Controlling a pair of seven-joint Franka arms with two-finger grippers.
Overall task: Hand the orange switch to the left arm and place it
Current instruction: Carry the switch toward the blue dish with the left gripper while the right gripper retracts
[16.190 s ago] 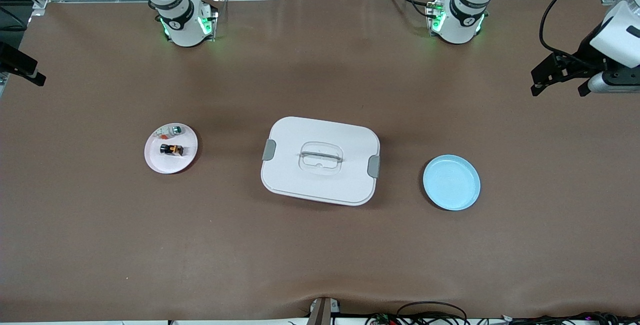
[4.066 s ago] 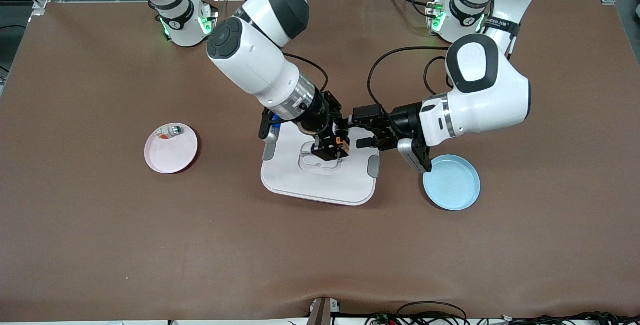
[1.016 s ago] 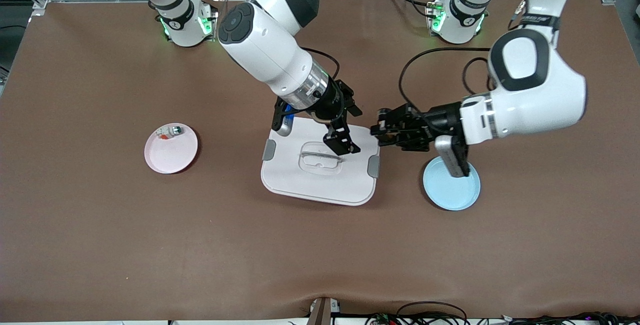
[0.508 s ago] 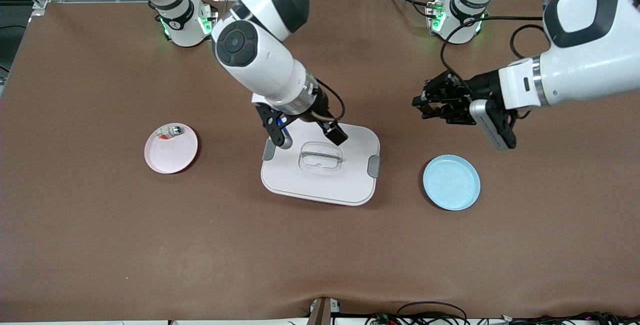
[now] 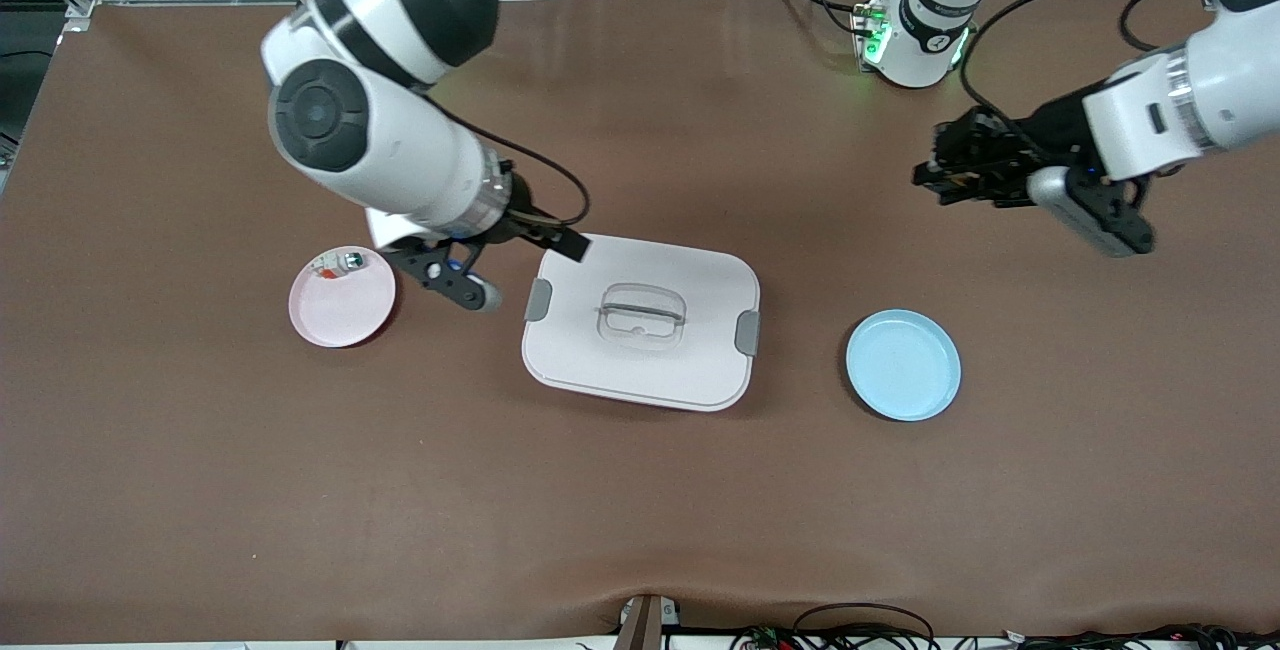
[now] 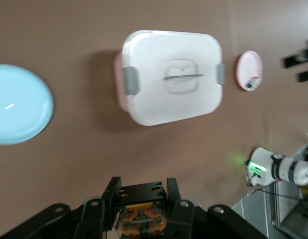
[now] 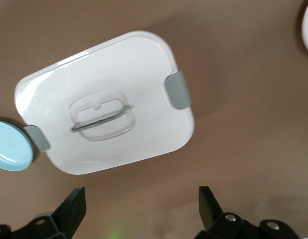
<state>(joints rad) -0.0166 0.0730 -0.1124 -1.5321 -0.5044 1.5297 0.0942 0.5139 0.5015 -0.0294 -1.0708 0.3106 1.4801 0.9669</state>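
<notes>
The brown counter (image 5: 640, 510) is the widest thing here. My two white arms reach out over it, the right arm (image 5: 380, 140) toward the middle and the left arm (image 5: 1190, 100) near its own end. The white rectangular box with grey latches (image 5: 640, 370) sits mid-counter with its lid on.

Reading the front camera as a clock face, the round blue plate (image 5: 903, 365) lies at the box's three o'clock and the round pink plate (image 5: 335, 315) at its nine.

My left jaws hang over bare counter at about one o'clock from the blue plate. They are clamped tight on the orange switch with black ends (image 6: 140, 220).

My right jaws are spread wide and empty, over the gap between the pink plate and the box.

A small white-silver piece with a green tip (image 5: 340, 262) rests on the pink plate at its twelve o'clock edge.
</notes>
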